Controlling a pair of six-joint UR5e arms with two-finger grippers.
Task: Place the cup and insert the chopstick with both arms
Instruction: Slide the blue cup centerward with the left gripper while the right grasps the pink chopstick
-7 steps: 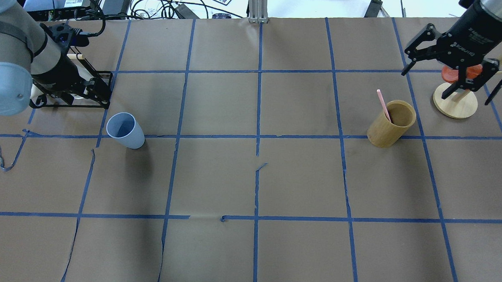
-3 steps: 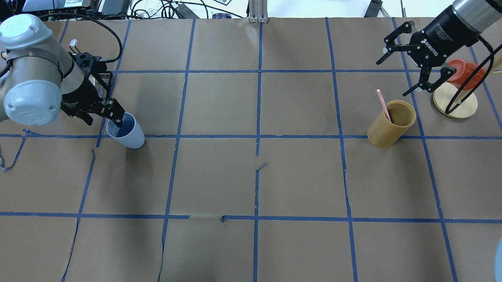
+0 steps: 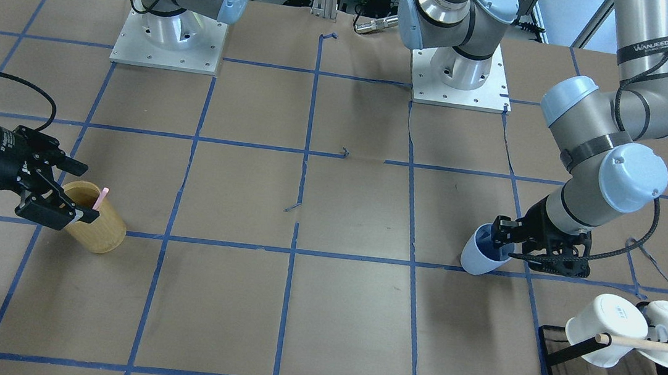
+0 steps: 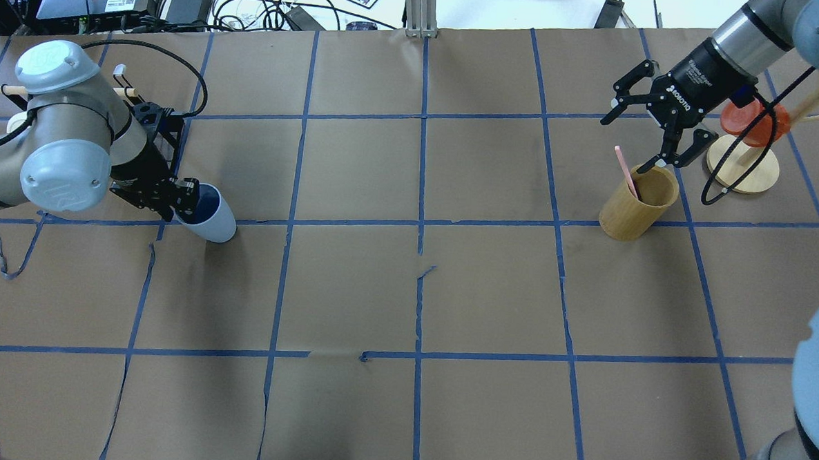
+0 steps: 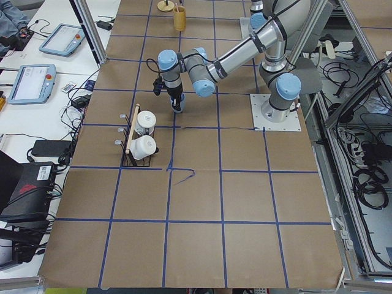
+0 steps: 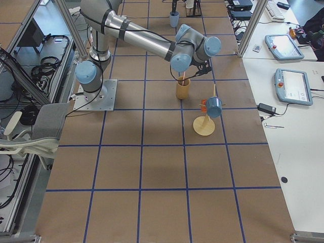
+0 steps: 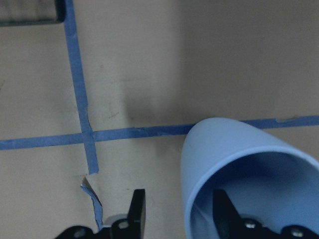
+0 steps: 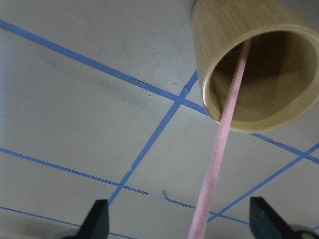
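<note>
1. The cup (image 4: pixel 211 223) stood upright on a tape line at the left of the overhead view, not yet lifted.
2. The left gripper (image 4: pixel 184 203) was unclenched and straddled the cup's rim. In the left wrist view 1 finger sat inside the cup and 1 outside, with a gap showing to the wall.
3. The chopstick (image 4: pixel 626 172) leaned inside the holder (image 4: pixel 628 215) at the upper right of the overhead view, untouched.
4. The right gripper (image 4: pixel 629 144) hung spread wide just above the holder. In the right wrist view its 2 fingers flanked the chopstick without contact.
5. Judged from this, neither of the 2 grasps was made, so the task looked to be at its start.
6. Left to do, as I judged it: close on the rim, carry and set down the cup, pinch the chopstick, draw it out, and drop it into the cup.
</note>
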